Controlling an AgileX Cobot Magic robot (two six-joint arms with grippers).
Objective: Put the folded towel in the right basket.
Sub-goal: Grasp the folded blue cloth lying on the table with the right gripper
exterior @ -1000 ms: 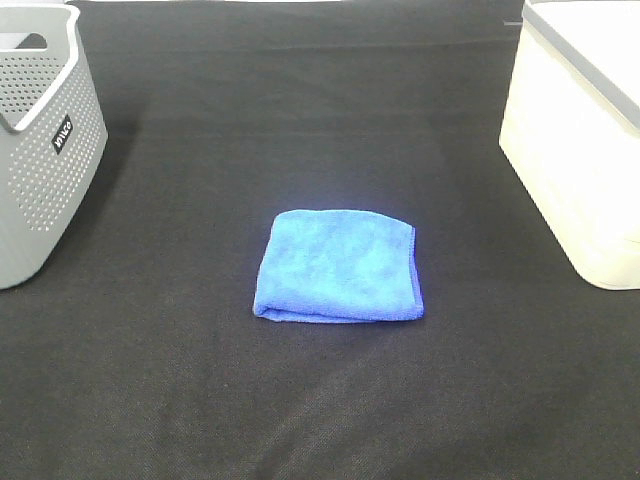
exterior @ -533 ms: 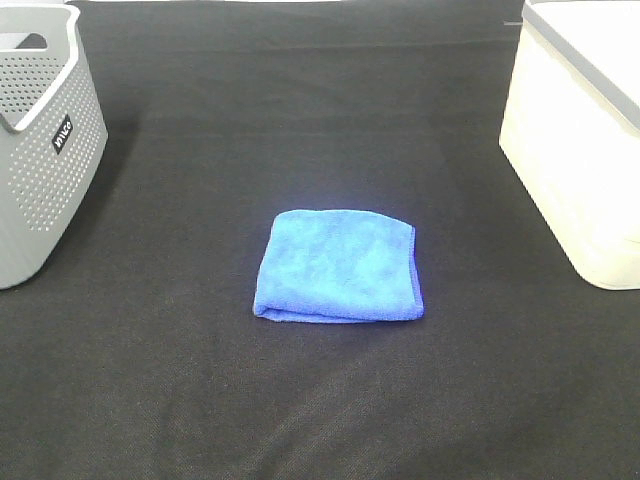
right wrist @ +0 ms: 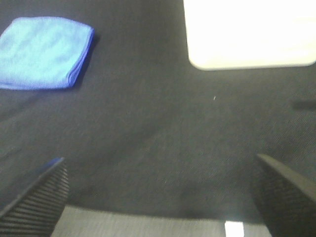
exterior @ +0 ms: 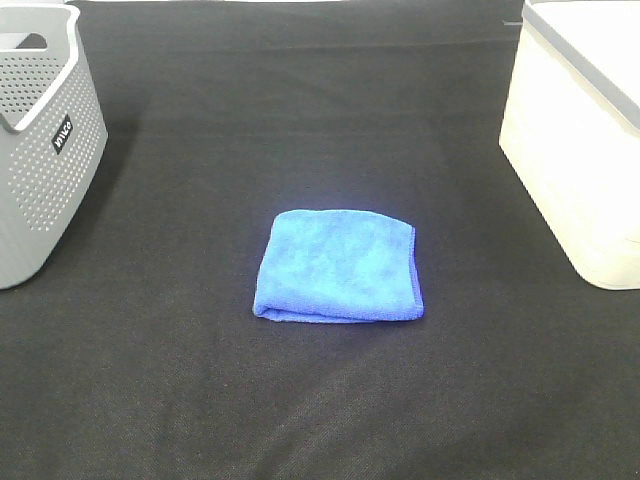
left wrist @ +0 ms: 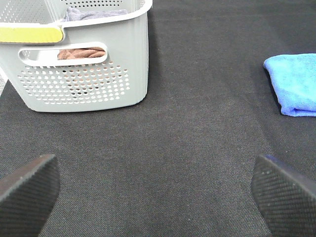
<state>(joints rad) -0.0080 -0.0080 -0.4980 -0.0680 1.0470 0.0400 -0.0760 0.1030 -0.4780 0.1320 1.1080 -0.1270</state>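
A folded blue towel [exterior: 340,265] lies flat on the black cloth in the middle of the table; it also shows in the left wrist view [left wrist: 293,84] and the right wrist view [right wrist: 44,52]. The right basket [exterior: 580,130] is cream-white with a grey rim, at the far right, and shows in the right wrist view [right wrist: 249,32]. Neither arm shows in the exterior view. My left gripper [left wrist: 155,190] is open and empty, far from the towel. My right gripper [right wrist: 163,195] is open and empty, near the table's front edge.
A grey perforated basket [exterior: 40,140] stands at the far left; in the left wrist view [left wrist: 79,59] it holds brown and grey cloths. The table's front edge [right wrist: 148,224] shows below my right gripper.
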